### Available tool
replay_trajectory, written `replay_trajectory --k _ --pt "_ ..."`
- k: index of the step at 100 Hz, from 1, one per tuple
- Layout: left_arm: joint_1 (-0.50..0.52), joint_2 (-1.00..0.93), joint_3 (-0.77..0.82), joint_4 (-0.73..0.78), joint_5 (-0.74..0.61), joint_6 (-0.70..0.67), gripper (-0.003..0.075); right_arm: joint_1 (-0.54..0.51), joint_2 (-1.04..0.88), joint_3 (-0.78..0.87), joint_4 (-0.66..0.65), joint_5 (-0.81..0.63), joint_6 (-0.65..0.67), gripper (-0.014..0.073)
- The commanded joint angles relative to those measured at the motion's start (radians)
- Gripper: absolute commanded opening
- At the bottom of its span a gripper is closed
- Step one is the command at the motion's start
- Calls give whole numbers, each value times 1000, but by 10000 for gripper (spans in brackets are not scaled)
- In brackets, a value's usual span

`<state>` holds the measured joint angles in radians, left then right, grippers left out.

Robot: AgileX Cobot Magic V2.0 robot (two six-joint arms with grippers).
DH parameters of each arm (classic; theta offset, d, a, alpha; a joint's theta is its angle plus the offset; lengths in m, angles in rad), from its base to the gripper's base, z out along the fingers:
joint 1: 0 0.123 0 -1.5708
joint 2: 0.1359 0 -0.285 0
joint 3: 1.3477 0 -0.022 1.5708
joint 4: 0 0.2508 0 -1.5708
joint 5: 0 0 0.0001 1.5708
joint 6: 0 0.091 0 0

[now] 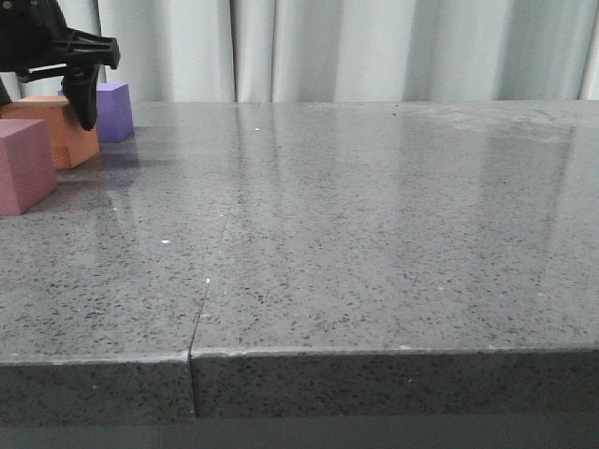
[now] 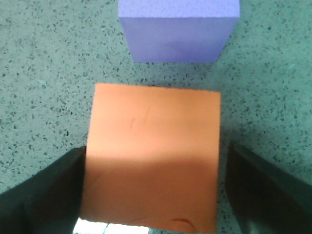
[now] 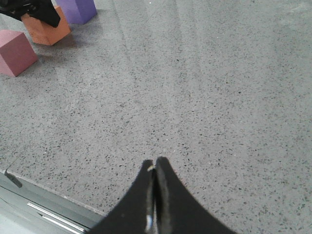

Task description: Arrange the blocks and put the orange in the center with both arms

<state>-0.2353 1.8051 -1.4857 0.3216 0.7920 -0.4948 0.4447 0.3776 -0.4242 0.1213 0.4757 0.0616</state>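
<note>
The three blocks stand at the table's far left. The orange cube (image 1: 47,131) is in the middle, with the purple cube (image 1: 114,110) behind it and the pink cube (image 1: 23,164) in front. My left gripper (image 2: 153,195) is open and straddles the orange cube (image 2: 153,161). One black finger (image 2: 44,195) lies against the cube's side. The other finger (image 2: 268,190) stands a little off it, with table showing between. My right gripper (image 3: 155,163) is shut on nothing and hangs over the table near its front edge, far from the blocks.
The grey speckled table (image 1: 374,234) has a seam (image 1: 211,281) running front to back left of centre. Its front edge (image 1: 374,354) is close to the camera. Pale curtains (image 1: 374,47) hang behind it.
</note>
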Motion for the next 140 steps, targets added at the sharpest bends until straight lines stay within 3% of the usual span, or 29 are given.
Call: replay_trajectory --k 1,25,34,46,63,114,140 --pt "2 -61 -27 7 -52 -12 557 3 5 -25 -2 -73 -11 -69" --pt "2 -144 -27 9 -63 -12 549 3 5 -25 -2 -73 -11 -69" --pt "2 -190 -27 13 -66 -12 501 3 5 -25 -2 -73 -11 -69" --pt "2 -258 -8 29 -84 -10 337 3 5 -25 -2 -73 -11 -69" --pt "2 -383 100 58 -178 -10 -20 3 5 -25 -2 -73 -11 -69" --pt "2 -781 457 56 -355 -10 -20 3 5 -25 -2 -73 -11 -69" --pt "2 -965 610 31 -360 -10 -20 3 5 -25 -2 -73 -11 -69"
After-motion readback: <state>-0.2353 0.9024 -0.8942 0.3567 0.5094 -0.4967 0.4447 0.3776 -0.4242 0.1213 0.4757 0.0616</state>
